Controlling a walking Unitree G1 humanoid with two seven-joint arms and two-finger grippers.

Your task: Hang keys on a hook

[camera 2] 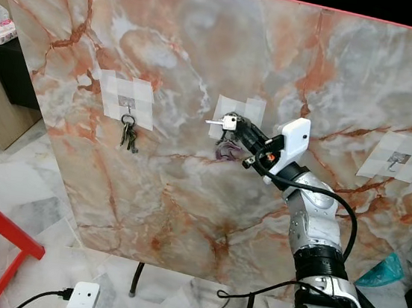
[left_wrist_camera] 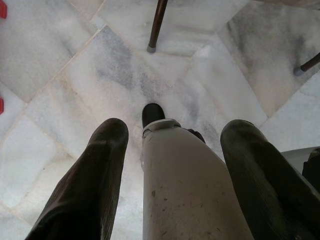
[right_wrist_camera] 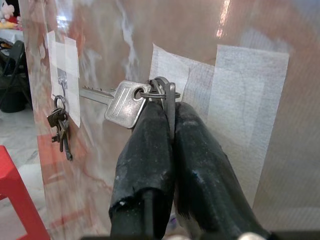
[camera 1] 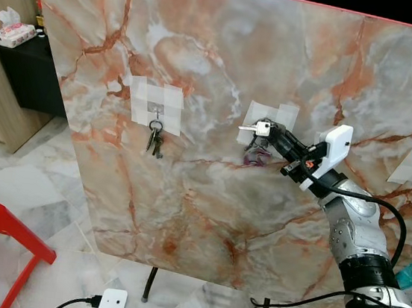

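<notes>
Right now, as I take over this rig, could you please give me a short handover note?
Right claw: shut on the key ring, silver key sticking out sideways, held up at the middle taped patch on the marble board.
Left claw: open, hanging idle, pointing at the floor.
Done: another bunch of keys hangs on the left hook.
Left: seat the ring on the middle hook, which is hidden behind the claw, then release. The right-hand hook is bare.
</notes>
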